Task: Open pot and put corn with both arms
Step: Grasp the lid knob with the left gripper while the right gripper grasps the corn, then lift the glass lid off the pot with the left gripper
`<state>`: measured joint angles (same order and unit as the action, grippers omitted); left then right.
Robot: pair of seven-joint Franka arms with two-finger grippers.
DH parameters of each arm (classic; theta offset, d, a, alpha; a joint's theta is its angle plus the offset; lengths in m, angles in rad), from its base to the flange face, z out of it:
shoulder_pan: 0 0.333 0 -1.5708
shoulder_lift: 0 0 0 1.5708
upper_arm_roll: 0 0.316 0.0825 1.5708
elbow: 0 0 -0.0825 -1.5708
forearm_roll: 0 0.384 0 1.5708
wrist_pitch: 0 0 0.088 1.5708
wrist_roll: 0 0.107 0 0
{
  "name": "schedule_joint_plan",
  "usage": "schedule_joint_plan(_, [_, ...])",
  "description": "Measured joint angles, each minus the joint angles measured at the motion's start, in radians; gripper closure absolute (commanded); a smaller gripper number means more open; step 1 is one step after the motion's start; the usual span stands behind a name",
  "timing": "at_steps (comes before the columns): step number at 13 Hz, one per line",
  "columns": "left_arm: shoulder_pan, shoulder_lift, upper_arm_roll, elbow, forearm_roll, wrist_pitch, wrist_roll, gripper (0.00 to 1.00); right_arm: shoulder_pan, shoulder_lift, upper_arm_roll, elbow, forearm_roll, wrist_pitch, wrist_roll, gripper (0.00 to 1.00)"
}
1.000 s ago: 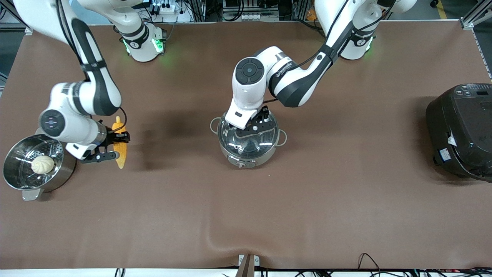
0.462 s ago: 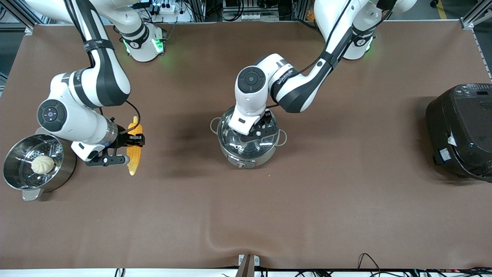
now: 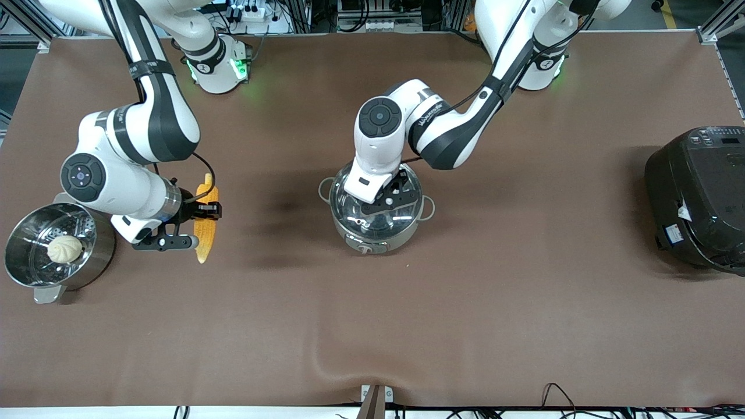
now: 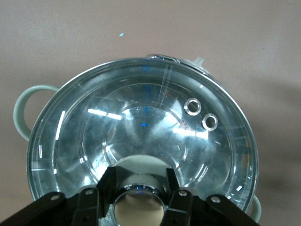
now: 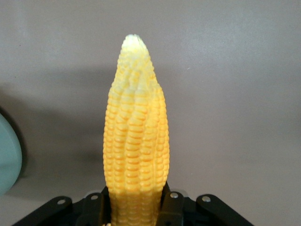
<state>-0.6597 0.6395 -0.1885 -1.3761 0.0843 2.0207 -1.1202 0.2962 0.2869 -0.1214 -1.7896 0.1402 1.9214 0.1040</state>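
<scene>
The steel pot [image 3: 375,240] stands mid-table with its glass lid [image 3: 407,209] on it. My left gripper [image 3: 384,198] is over the lid's middle, its fingers [image 4: 109,184] pressed on either side of the silver-coloured knob [image 4: 139,209]. The lid [image 4: 141,117] and both loop handles [image 4: 21,110] show in the left wrist view. My right gripper [image 3: 198,214] is shut on the yellow corn [image 3: 205,235] and holds it above the table, toward the right arm's end. In the right wrist view the corn [image 5: 136,132] points away from the gripper [image 5: 136,207].
A steel pot with a perforated insert [image 3: 23,267] holds a pale bun [image 3: 64,248] beside the right gripper. A big black cooker [image 3: 695,198] stands at the left arm's end of the table.
My right gripper has carried the corn a little toward the steel pot, away from the insert pot, mostly in the first half second. My left gripper has shifted slightly over the lid.
</scene>
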Motion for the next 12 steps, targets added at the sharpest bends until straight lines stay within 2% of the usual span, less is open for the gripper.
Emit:
schedule_joint_plan(1, [-0.001,0.0,0.001,0.0,0.0,0.0,0.0,1.0,0.0,0.0,0.0,0.004,0.0,-0.005,0.002,1.0])
schedule_joint_plan(8, [0.004,-0.023,0.004,0.015,0.001,-0.039,0.0,1.0,0.001,0.0,0.0,0.036,0.004,-0.009,0.026,1.0])
schedule_joint_plan(12, [0.078,-0.164,0.013,0.03,0.008,-0.164,0.042,1.0,0.02,0.001,0.002,0.053,0.054,-0.009,0.06,1.0])
